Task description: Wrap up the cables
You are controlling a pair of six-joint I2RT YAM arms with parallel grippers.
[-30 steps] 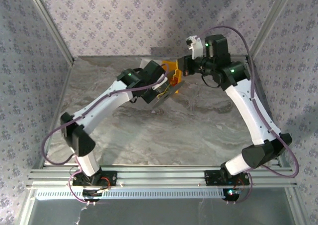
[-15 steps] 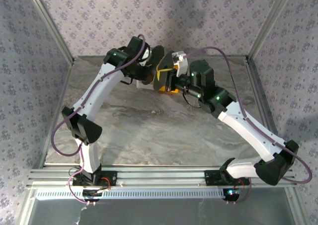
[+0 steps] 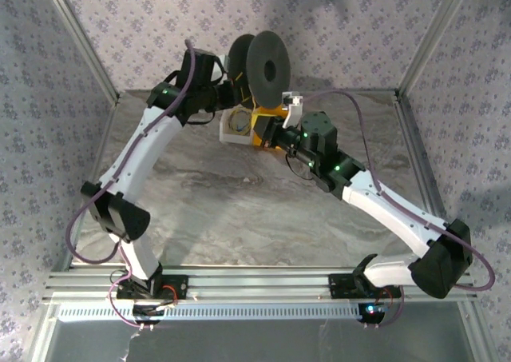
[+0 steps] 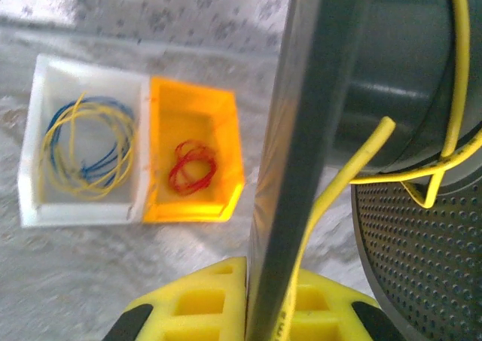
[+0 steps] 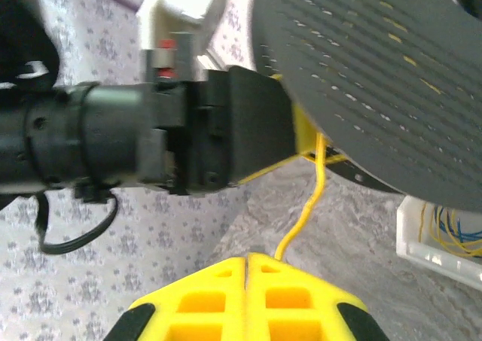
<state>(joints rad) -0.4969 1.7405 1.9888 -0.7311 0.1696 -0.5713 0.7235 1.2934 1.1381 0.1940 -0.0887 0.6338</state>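
Top external: the left arm holds a dark grey spool (image 3: 266, 62) raised above the far side of the bench (image 3: 239, 210), its round flanges upright, with two small bins below it
Left hand (image 4: 260, 284): its yellow fingers sit either side of one flange's rim and are clamped on the spool
Right hand (image 5: 247, 281): fingers pressed together at the tips, pinching the yellow cable (image 5: 301, 224) just below the spool
Cable on the spool: in the left wrist view a few yellow turns lie around the dark core, and one strand bends out and drops past the flange towards the left fingers
Cable to the right hand: it hangs from the edge of the perforated flange and curves down into the closed fingertips
White bin (image 4: 83, 214): on the bench, holding loose yellow and blue wires (image 4: 128, 149) in a coil
Orange bin (image 4: 188, 211): touching the white bin's side, with a small red wire coil (image 4: 181, 168) inside
Right arm: reaches in from the right, wrist close to the bins
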